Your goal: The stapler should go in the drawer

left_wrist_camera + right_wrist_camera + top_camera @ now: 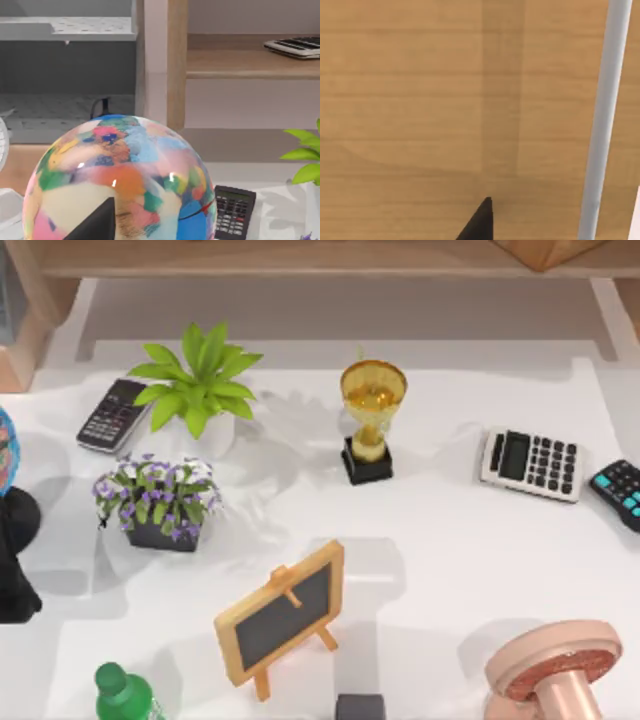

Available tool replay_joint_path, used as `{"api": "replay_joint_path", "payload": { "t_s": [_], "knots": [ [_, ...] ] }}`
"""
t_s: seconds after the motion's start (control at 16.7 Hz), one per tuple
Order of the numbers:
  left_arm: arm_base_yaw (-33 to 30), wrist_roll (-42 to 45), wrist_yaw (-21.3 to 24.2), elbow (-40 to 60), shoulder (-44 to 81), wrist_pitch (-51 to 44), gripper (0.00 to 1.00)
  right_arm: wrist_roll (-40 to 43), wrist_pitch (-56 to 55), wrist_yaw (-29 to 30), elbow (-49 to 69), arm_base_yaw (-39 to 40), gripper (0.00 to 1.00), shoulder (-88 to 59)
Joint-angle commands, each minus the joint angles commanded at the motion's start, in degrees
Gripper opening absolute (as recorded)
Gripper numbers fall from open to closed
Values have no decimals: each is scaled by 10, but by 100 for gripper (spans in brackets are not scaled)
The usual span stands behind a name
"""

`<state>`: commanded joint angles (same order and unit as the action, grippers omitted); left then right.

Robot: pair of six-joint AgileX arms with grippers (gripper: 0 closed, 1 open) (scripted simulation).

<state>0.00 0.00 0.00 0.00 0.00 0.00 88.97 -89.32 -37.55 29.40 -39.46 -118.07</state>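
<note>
Right claw [482, 220] hovering close against wooden panel [420, 100] with pale vertical bar [602, 120], possibly drawer front. Left claw [97, 225] hanging near globe [120, 180] at table's [450, 570] left edge. Cannot tell whether either claw is spread or pressed together. Not finding stapler; its place unknown. Calculators, plants, trophy [370, 420], chalkboard [283, 615] lying on table. Judging task barely begun: locating, grasping, placing all left.
</note>
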Motion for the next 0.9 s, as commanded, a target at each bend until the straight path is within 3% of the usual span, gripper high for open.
{"api": "replay_joint_path", "payload": {
  "t_s": [0.36, 0.9],
  "knots": [
    [0, 0, 0, 0, 0, 0, 100, 0, 0, 0, 0, 0, 2, 0],
    [0, 0, 0, 0, 0, 0, 100, -1, 1, 0, -1, -1, 0, -1]
  ]
}}
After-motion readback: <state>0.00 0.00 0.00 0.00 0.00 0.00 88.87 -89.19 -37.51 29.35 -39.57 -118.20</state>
